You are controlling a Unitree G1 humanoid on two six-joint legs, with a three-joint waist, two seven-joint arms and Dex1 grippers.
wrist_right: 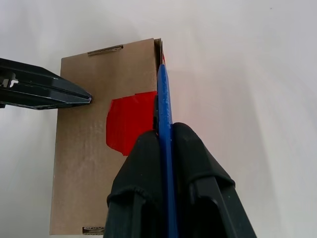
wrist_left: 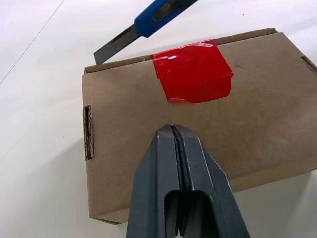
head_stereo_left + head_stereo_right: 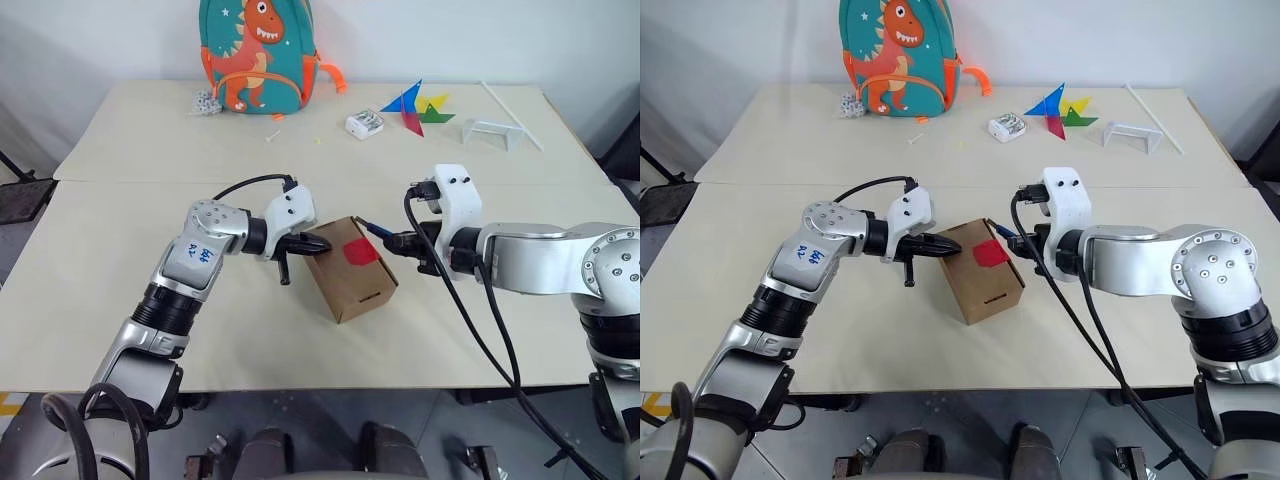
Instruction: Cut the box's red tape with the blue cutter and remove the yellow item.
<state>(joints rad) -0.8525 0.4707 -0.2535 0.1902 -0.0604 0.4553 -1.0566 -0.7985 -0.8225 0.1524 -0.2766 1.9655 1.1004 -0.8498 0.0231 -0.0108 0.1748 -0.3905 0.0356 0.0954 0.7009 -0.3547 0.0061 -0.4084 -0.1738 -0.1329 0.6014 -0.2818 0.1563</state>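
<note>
The brown box (image 3: 350,275) lies tilted in the middle of the table, its flaps closed. The red tape (image 3: 360,251) sits across its top and over the right edge. My left gripper (image 3: 322,243) is shut, and its tip rests on the box's top at the left side, seen close in the left wrist view (image 2: 172,130). My right gripper (image 1: 163,131) is shut on the blue cutter (image 1: 163,89). The cutter lies along the box's taped edge with its grey blade (image 2: 114,44) out beside the far corner. The yellow item is hidden.
A dinosaur backpack (image 3: 255,55) stands at the table's back edge. A paper pinwheel (image 3: 415,108), a small white object (image 3: 365,124), a white frame (image 3: 492,131) and a white stick (image 3: 510,115) lie at the back right. Black cables trail from both wrists.
</note>
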